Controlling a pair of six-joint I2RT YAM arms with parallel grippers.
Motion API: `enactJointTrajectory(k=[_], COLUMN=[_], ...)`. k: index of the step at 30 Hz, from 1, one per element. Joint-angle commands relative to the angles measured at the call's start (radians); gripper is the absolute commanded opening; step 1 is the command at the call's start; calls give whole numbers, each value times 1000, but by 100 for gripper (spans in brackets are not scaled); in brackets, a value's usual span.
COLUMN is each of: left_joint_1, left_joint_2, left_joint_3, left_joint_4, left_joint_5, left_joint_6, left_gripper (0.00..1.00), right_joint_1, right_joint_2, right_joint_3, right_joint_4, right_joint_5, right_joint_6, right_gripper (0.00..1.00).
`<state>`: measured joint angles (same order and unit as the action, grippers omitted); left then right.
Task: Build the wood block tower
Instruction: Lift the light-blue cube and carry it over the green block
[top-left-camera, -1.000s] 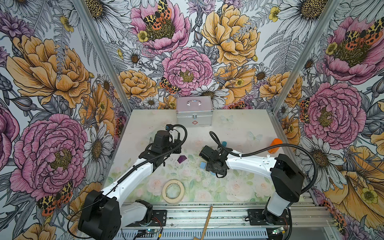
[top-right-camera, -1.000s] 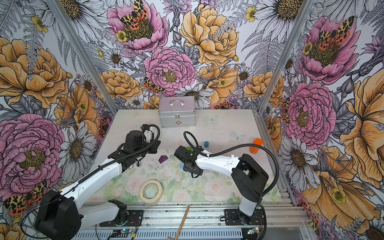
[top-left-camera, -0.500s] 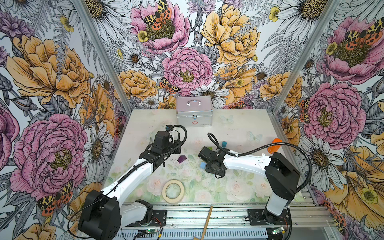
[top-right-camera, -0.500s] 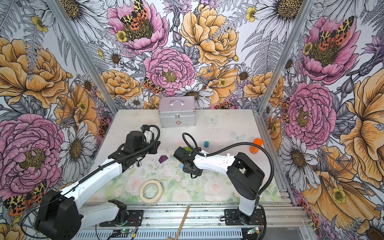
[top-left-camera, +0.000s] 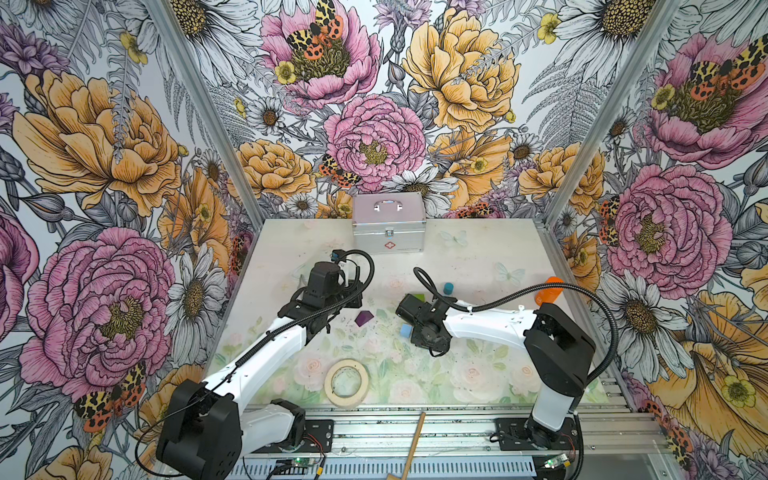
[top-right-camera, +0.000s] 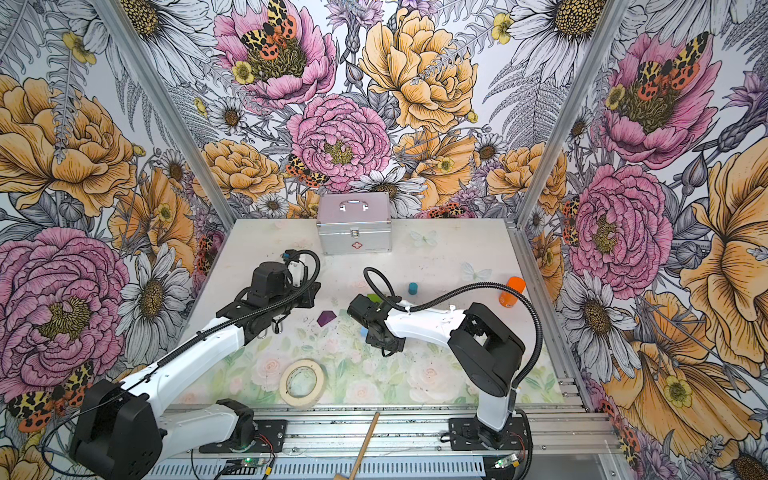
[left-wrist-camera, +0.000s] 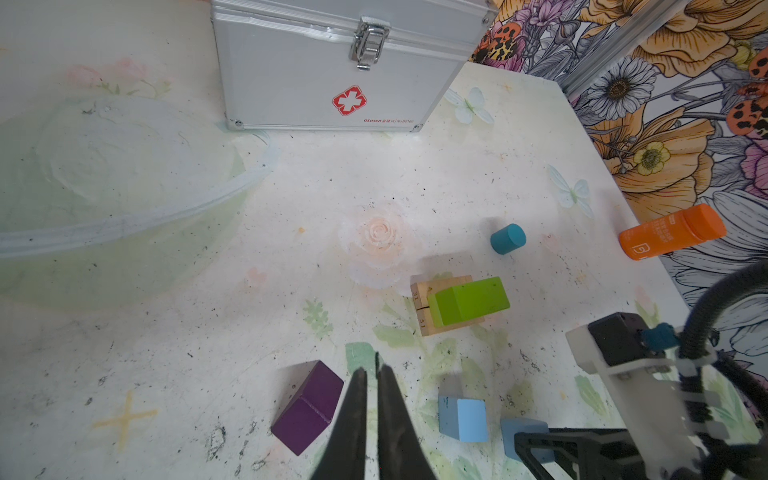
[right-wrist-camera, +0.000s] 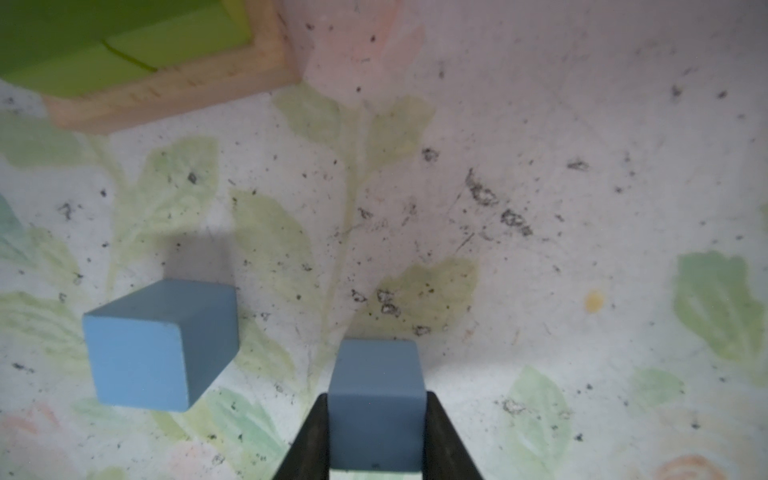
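Between the fingers of my right gripper (right-wrist-camera: 376, 400) sits a light-blue cube (right-wrist-camera: 376, 370) on the table, and both fingers press its sides. A second light-blue cube (right-wrist-camera: 160, 345) (top-left-camera: 405, 330) rests free beside it. Two tan bars (left-wrist-camera: 424, 309) lie side by side and carry lime-green blocks (left-wrist-camera: 467, 299) (top-left-camera: 417, 297). Beyond them stands the teal cylinder (left-wrist-camera: 508, 238) (top-left-camera: 448, 287). The purple roof-shaped block (left-wrist-camera: 309, 405) (top-left-camera: 364, 318) lies just beside my left gripper (left-wrist-camera: 376, 374), which is shut and holds nothing.
A silver first-aid case (top-left-camera: 388, 222) stands at the back wall. An orange container (top-left-camera: 548, 291) lies at the right edge. A clear plastic bowl (left-wrist-camera: 104, 187) sits at the left, and a beige tape roll (top-left-camera: 347, 382) lies near the front.
My right gripper has moved slightly down and is closing its jaws onto the light-blue cube. The left arm has not moved.
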<state>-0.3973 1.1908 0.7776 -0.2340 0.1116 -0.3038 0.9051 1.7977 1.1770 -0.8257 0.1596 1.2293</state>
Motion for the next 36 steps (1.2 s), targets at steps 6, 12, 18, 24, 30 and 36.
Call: enactJointTrajectory(k=[6, 12, 18, 24, 30, 36], left_joint_1=[1, 2, 4, 5, 3, 7], left_joint_2=[-15, -17, -13, -16, -17, -13], left_joint_3=[-9, -9, -9, -10, -9, -10], left_joint_4=[25, 27, 28, 26, 25, 24], left_joint_5=[-22, -21, -20, -22, -24, -26], left_joint_6=[22, 22, 24, 24, 24, 28], left_gripper=[10, 10, 10, 10, 10, 10], right_joint_1=[-17, -33, -37, -57, -75, -96], right_joint_2=[9, -39, -49, -55, -35, 21], right_joint_3=[27, 77, 188, 274, 383, 503], right_joint_4=[3, -25, -162, -244, -310, -376], right_joint_5=[-1, -11, 10, 14, 19, 24], right_joint_6=[-38, -140, -228, -301, -360, -426], right_gripper=[0, 0, 0, 0, 0, 0])
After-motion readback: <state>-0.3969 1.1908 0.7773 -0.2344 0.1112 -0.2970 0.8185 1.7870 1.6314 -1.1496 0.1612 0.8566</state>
